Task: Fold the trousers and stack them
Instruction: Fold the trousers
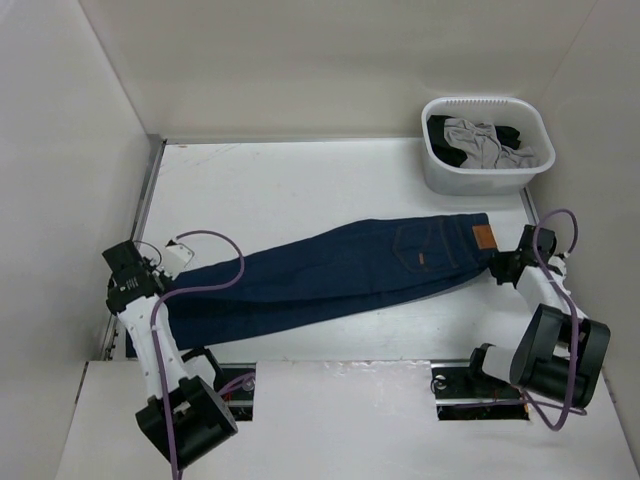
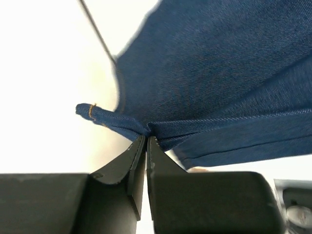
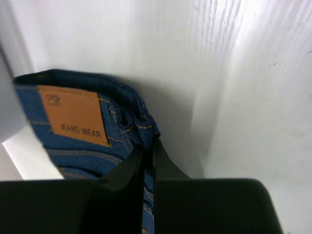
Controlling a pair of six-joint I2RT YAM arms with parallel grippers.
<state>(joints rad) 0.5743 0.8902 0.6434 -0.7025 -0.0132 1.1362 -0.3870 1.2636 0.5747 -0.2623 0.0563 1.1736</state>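
Note:
The dark blue trousers lie stretched across the table, folded lengthwise, with the waistband and tan patch at the right and the leg ends at the left. My left gripper is shut on the leg hems; the left wrist view shows its jaws pinching the hem fabric. My right gripper is shut on the waistband; the right wrist view shows its jaws clamped on the denim beside the patch. The trousers lie mostly on the table between both grippers.
A white plastic basket with grey and black clothes stands at the back right corner. White walls close the table at the left, back and right. The right arm's purple cable loops near the right wall.

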